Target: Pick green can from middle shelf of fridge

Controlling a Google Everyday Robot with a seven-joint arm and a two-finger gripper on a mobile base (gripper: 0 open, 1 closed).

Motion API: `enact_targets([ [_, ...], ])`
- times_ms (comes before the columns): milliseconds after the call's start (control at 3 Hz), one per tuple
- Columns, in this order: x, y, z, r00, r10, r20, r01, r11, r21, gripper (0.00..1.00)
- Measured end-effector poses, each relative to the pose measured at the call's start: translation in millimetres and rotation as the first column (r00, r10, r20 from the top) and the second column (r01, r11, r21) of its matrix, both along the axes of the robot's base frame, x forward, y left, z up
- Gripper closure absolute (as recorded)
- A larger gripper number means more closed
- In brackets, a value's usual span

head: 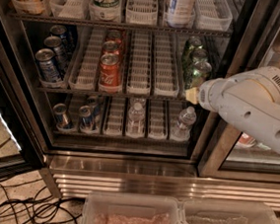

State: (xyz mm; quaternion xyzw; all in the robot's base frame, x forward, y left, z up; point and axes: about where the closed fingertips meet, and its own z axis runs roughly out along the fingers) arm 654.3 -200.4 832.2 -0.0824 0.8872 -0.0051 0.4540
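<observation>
The dark-green metal drink can (pixel 201 73) stands at the near end of the rightmost lane on the middle wire rack shelf (pixel 82 92) of the glass-door display fridge (pixel 123 181). Two further green cans (pixel 193 44) are lined up behind it. The gripper (pixel 193 95) of the white arm (pixel 250 102) sits at the shelf's right end, just beside the near can's lower edge; whether it is released or clenched cannot be told.

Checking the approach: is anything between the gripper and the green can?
Nothing visible does. The gripper sits just in front of the front green can, at the right end of the middle shelf.
</observation>
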Motion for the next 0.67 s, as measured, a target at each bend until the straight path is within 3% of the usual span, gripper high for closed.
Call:
enact_targets([
  [667, 10.3, -1.3, -6.6, 0.9999, -0.015, -0.003, 0.015, 1.0, 0.009, 0.37],
])
